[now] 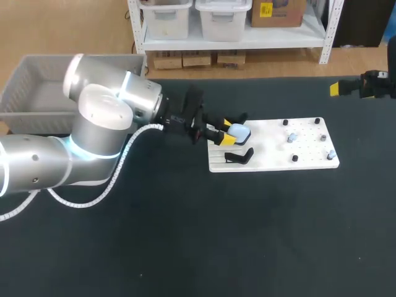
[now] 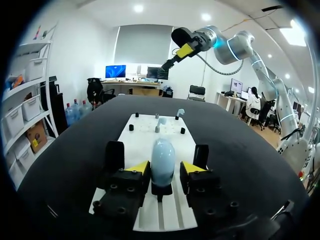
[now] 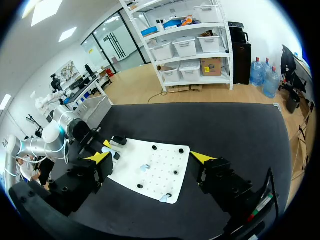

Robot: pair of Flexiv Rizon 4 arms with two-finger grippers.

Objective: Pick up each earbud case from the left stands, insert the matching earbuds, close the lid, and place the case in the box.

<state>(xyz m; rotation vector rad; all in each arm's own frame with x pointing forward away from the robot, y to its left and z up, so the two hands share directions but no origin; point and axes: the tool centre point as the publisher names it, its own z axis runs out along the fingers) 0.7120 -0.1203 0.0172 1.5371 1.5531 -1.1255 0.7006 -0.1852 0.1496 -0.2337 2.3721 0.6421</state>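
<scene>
The earbud case (image 1: 240, 131) stood at the left end of the board (image 1: 272, 158), between the fingers of the left gripper (image 1: 227, 132). Earbuds (image 1: 291, 137) lay toward its right end.

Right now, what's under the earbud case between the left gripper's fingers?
A black stand holds the earbud case, on the white board. Where the case seats in it is hidden by the case itself.

The table (image 1: 185, 247) is covered edge to edge in a flat black mat. A white rectangular board (image 1: 266, 148) lies flat on it, right of the middle and toward the far side, with its long edges roughly parallel to the table's far edge. The board's left end is cut with parallel grooves, and the rest is dotted with small holes. A grey plastic basket (image 1: 25, 86) sits at the table's far left corner; whether it rests on the mat or just beside it cannot be told.
</scene>
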